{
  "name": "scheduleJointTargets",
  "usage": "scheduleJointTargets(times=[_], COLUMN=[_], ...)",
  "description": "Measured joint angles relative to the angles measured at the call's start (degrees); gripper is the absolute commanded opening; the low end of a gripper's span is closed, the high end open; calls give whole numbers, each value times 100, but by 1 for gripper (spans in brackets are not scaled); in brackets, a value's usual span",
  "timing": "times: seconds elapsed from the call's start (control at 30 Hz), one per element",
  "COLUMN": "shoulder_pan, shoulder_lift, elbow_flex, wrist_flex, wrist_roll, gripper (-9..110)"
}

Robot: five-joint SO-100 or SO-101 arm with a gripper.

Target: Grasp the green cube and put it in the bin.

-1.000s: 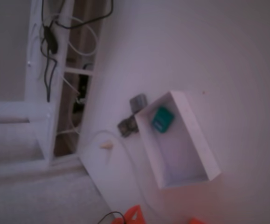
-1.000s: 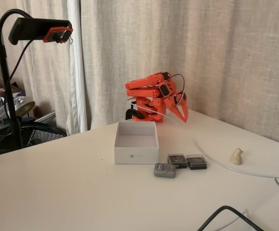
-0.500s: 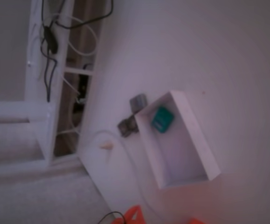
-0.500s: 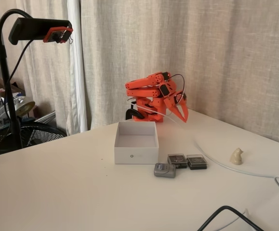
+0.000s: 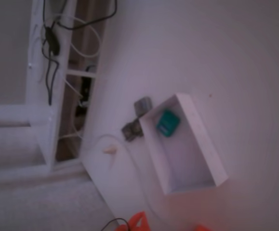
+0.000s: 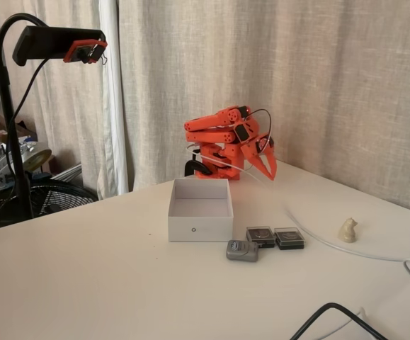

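Green cube lies inside bin, upper-left end, frame centre. Gripper folded back behind bin (fingers closed, holding nothing), upper centre. Grey blocks beside bin.

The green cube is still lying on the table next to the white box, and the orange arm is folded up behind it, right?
Not quite. The green cube lies inside the white box, near one end, as the fixed view looking down shows; it is not on the table. The rest holds: the orange arm is folded up behind the box, its pincer holding nothing.
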Motion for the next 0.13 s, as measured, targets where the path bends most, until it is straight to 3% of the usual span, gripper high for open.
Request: scheduleJointTargets(times=[0.13], shoulder_pan=[0], shoulder_lift=[0], elbow_flex=[0], wrist_flex=[0], wrist_roll=[0], gripper=[-8])
